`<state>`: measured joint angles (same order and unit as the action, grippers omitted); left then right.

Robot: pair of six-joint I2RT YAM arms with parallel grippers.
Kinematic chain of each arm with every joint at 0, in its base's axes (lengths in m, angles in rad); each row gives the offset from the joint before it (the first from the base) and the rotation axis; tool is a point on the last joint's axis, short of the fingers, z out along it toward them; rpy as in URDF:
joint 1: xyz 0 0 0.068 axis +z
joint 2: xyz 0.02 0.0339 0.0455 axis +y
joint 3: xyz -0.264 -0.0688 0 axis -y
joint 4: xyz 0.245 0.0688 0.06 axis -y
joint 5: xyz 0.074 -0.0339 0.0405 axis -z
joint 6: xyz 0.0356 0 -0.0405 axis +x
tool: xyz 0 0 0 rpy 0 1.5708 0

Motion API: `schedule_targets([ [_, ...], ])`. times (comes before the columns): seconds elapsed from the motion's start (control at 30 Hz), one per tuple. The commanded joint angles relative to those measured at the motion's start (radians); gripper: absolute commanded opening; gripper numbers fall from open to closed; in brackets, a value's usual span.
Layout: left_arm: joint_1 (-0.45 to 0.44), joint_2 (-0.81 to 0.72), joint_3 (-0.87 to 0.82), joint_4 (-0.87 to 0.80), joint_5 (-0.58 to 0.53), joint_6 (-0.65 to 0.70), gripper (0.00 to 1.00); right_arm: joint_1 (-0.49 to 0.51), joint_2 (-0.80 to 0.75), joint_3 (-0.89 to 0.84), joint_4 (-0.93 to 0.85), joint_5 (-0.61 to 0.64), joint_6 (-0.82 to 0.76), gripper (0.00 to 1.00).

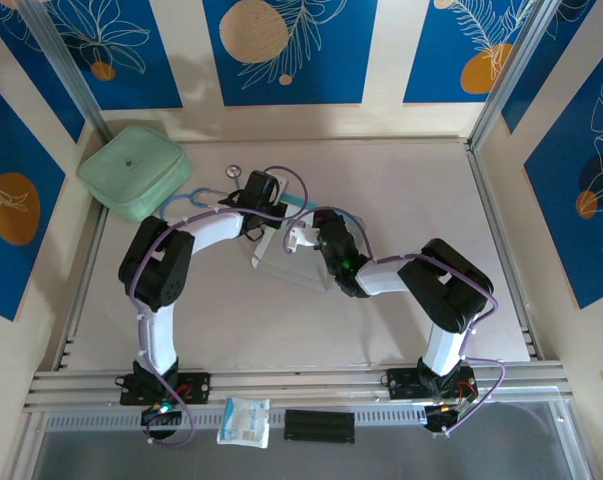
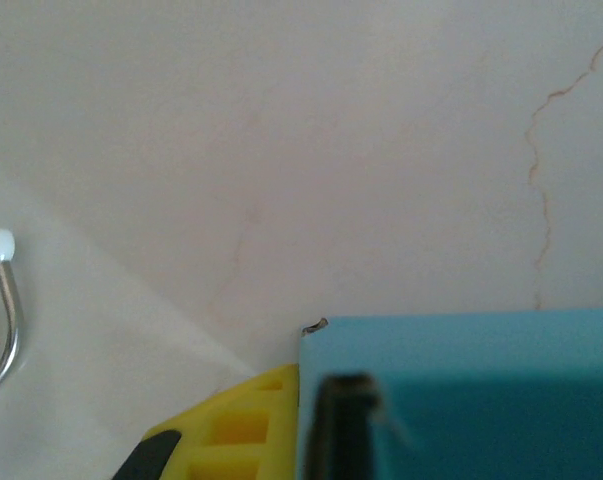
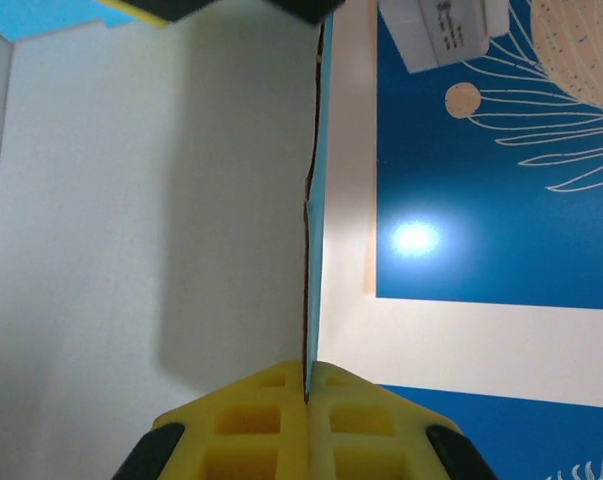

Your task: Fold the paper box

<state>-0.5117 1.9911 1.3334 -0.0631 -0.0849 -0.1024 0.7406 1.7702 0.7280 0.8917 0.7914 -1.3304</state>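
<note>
The paper box (image 1: 281, 262) stands partly unfolded at mid-table, white inside and light blue outside. My right gripper (image 3: 307, 368) is shut on one thin panel, seen edge-on between its yellow fingers (image 3: 251, 420); the white inner face (image 3: 151, 200) spreads to the left. In the top view the right gripper (image 1: 303, 240) sits at the box's right side and the left gripper (image 1: 264, 200) at its far edge. In the left wrist view a light blue panel (image 2: 461, 400) lies against the inner face of one yellow finger (image 2: 241, 425) of my left gripper (image 2: 303, 375); the other finger is hidden behind it.
A pale green rounded case (image 1: 134, 172) lies at the far left. A small packet (image 1: 244, 421) and a black bar (image 1: 319, 426) rest on the near rail. A stethoscope (image 2: 6, 300) lies left of the left gripper. Aluminium posts (image 1: 501, 90) frame the table.
</note>
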Motion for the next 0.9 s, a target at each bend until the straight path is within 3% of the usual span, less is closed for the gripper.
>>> schedule_targets([
  [0.0, 0.005, 0.055, 0.038, 0.007, -0.091, 0.008, 0.06, 0.036, -0.004, -0.001, -0.171, -0.072, 0.081, 0.00],
  [0.17, -0.008, 0.095, 0.066, 0.016, -0.088, 0.025, 0.15, 0.043, -0.007, 0.005, -0.216, -0.080, 0.130, 0.00],
  [0.4, -0.013, 0.134, 0.130, -0.049, -0.144, 0.035, 0.11, 0.039, -0.009, 0.005, -0.217, -0.083, 0.138, 0.00],
  [0.53, -0.013, 0.158, 0.165, -0.071, -0.135, 0.044, 0.17, 0.034, -0.016, 0.010, -0.234, -0.090, 0.156, 0.00],
  [0.6, -0.014, 0.164, 0.173, -0.070, -0.123, 0.052, 0.14, 0.033, -0.016, 0.011, -0.231, -0.089, 0.152, 0.00],
  [0.67, -0.014, 0.170, 0.182, -0.072, -0.108, 0.056, 0.02, 0.030, -0.019, 0.011, -0.236, -0.089, 0.152, 0.00],
  [0.87, -0.019, 0.164, 0.175, -0.050, -0.059, 0.059, 0.00, 0.020, -0.028, 0.020, -0.270, -0.089, 0.176, 0.00],
])
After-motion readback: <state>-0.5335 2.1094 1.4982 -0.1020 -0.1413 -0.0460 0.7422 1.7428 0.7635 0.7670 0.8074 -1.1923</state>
